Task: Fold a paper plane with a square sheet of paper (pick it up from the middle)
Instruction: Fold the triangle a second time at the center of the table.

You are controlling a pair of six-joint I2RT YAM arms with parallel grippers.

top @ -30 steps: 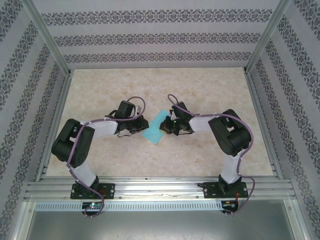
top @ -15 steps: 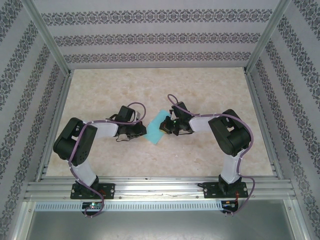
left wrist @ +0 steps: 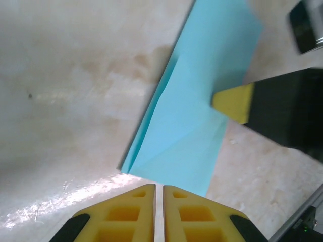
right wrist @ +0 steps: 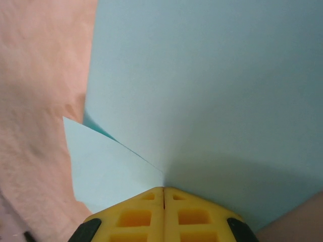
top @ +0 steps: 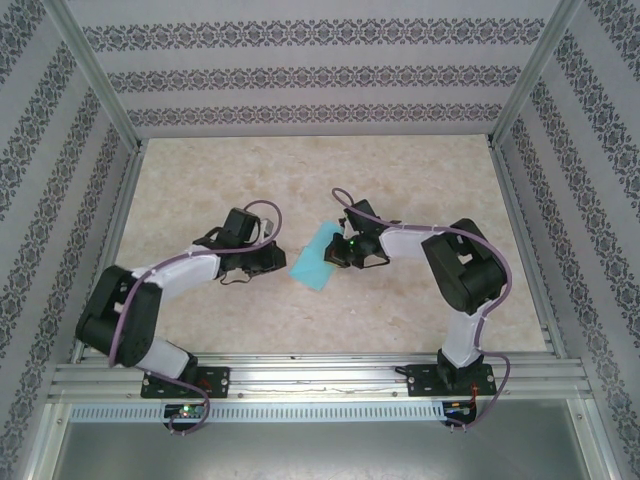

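Note:
The square sheet of paper point(top: 314, 262), turquoise-blue and folded into a smaller angular shape with layered flaps, lies flat on the table's middle. In the left wrist view the paper point(left wrist: 197, 116) shows a diagonal crease and a doubled left edge. My right gripper point(top: 338, 250) is shut, and its yellow fingertip point(left wrist: 233, 102) presses down on the paper's right part. In the right wrist view, my right gripper point(right wrist: 164, 190) sits on the paper point(right wrist: 212, 91) where a folded flap ends. My left gripper point(top: 281, 261) point(left wrist: 159, 187) is just off the paper's near-left edge, jaws almost together with nothing between them.
The marbled beige table point(top: 420, 180) is boxed in by patterned walls and aluminium posts. A metal rail point(top: 320, 375) carrying both arm bases runs along the near edge. Bare tabletop lies behind and to both sides of the paper.
My left arm has swung its elbow out to the left and lower, and its gripper has drawn slightly back from the paper's edge. The right gripper and paper have stayed put.

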